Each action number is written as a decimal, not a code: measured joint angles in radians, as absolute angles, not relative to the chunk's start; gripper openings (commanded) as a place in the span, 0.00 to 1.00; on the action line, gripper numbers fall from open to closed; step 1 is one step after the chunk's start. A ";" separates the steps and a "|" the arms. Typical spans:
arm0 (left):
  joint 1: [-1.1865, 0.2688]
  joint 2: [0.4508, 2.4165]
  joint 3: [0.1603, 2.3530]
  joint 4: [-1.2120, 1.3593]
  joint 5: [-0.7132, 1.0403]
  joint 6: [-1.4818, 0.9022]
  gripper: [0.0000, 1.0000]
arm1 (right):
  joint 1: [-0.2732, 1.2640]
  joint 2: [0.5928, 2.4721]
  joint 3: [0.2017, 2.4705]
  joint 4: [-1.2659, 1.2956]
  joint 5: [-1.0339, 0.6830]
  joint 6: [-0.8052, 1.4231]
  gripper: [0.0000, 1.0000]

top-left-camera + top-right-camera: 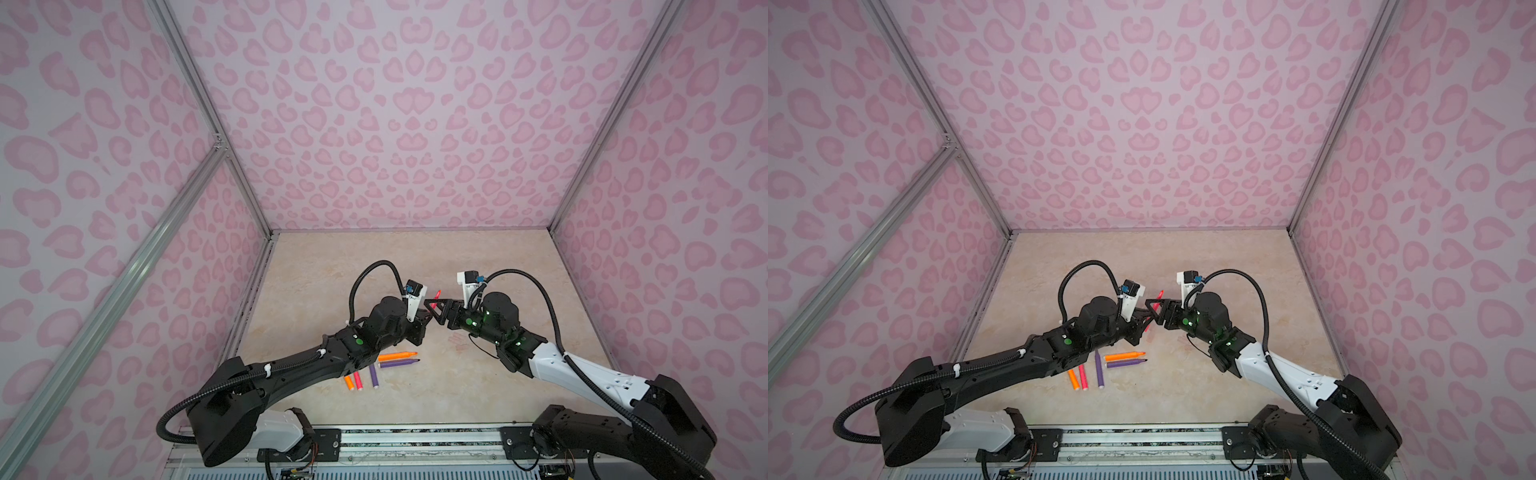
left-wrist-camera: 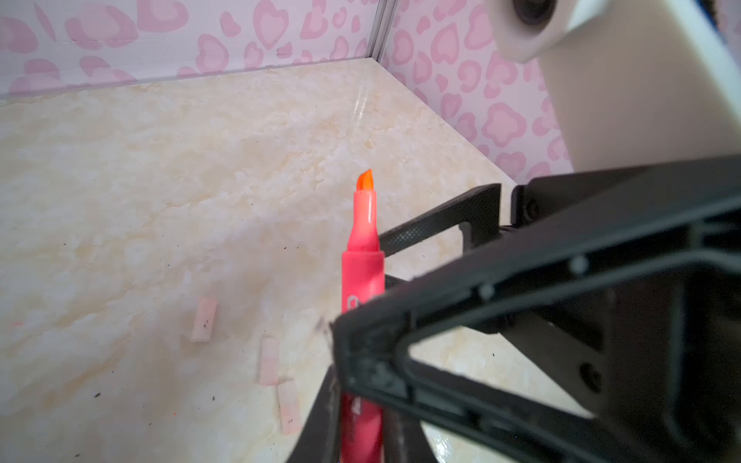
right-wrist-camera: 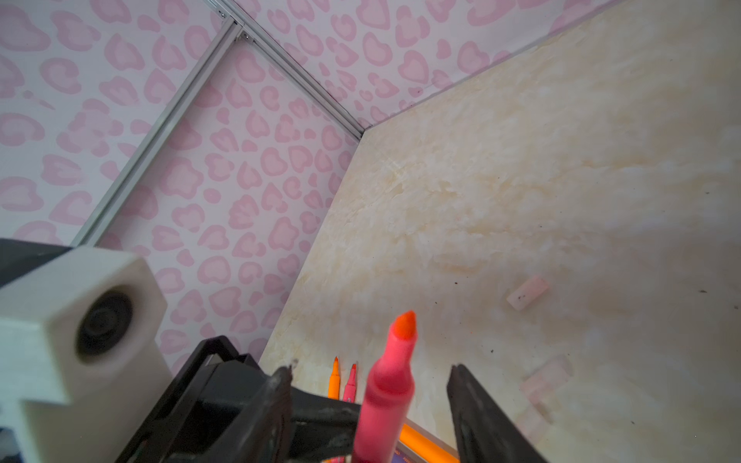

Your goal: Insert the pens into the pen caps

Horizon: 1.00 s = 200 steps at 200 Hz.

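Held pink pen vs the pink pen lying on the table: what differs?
The held pink pen is lifted off the table, tip raised, clamped by the left gripper. The loose pink pen lies flat, ungripped, beside an orange pen. Shared: same pink barrel, both uncapped.

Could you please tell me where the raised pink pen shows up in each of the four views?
Top view: raised pink pen slightly right of the middle, below mid-height.
Top view: the pen almost at the middle, below mid-height.
Left wrist: the pen at centre, tip pointing up.
Right wrist: the pen at bottom centre.
Shared landmark: the beige marbled table behind it.
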State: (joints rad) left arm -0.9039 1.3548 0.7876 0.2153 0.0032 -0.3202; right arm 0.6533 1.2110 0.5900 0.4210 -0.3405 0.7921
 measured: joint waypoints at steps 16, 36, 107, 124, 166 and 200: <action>-0.905 1.354 0.788 0.215 0.004 -0.320 0.04 | 0.661 1.224 0.597 0.421 -0.341 0.793 0.42; -0.904 1.355 0.788 0.215 0.004 -0.320 0.04 | 0.662 1.230 0.610 0.414 -0.340 0.791 0.36; -0.906 1.359 0.802 0.211 0.011 -0.320 0.04 | 0.662 1.230 0.622 0.383 -0.329 0.788 0.09; -0.906 1.361 0.803 0.209 0.010 -0.321 0.07 | 0.664 1.232 0.622 0.384 -0.329 0.789 0.05; -0.905 1.365 0.807 0.187 0.004 -0.321 0.22 | 0.686 1.245 0.622 0.389 -0.300 0.790 0.02; -0.906 1.367 0.807 0.175 0.002 -0.321 0.26 | 0.696 1.253 0.622 0.407 -0.299 0.793 0.00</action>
State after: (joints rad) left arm -0.9062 1.3666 0.8066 0.1749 0.0025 -0.3206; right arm 0.6956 1.2530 0.6216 0.4068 -0.2985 0.7929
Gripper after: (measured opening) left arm 0.244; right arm 0.133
